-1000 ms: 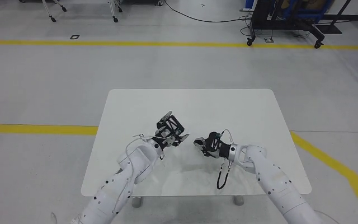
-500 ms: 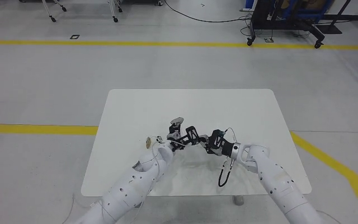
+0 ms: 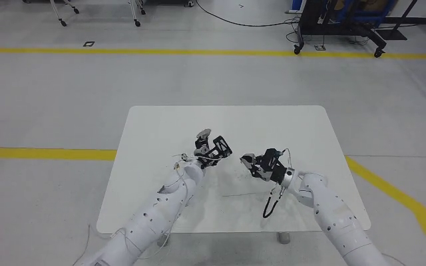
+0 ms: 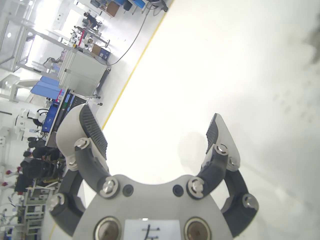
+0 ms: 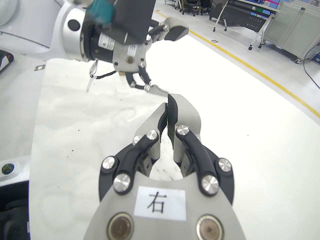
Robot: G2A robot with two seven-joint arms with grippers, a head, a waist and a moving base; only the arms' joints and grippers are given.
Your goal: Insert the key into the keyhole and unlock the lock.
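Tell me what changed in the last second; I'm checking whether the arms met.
The left gripper and right gripper closed in until almost touching, then drew apart again, the right one backing off to its own side. Nothing visibly taken or let go. The table stayed put.

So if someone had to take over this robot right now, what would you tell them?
Left gripper: fingers open, holding nothing, over the table.
Right gripper: fingers shut pad to pad with nothing between them, near the left one.
Neither grips any of the job's things.
Done: nothing I can confirm.
Left: probably the whole job, from the first pickup on.
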